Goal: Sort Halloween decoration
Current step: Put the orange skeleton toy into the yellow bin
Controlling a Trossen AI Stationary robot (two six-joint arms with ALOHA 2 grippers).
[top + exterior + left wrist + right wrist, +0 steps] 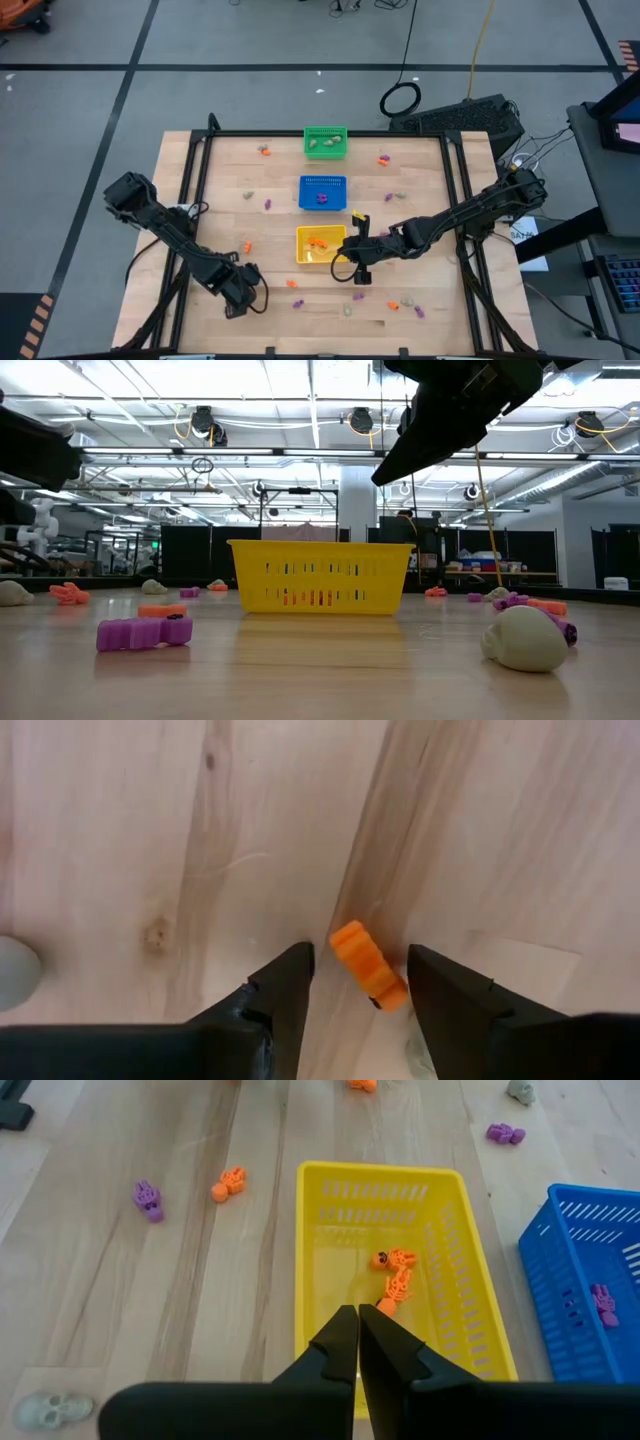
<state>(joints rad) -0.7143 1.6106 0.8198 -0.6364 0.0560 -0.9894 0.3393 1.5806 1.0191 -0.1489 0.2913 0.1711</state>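
The Halloween decoration is tiny orange, purple and pale trinkets strewn over the wooden table. My left gripper points straight down near the table's front left, open. One orange trinket lies flat on the wood between its fingers, nearer one of them; I cannot tell whether it touches that finger. My right gripper is shut and empty, slanting down over the near rim of the yellow basket. Two orange trinkets lie on that basket's floor.
A blue basket with a purple trinket and a green basket with pale ones stand in a row behind the yellow one. Loose trinkets lie near the front edge. A pale trinket lies close beside my left gripper.
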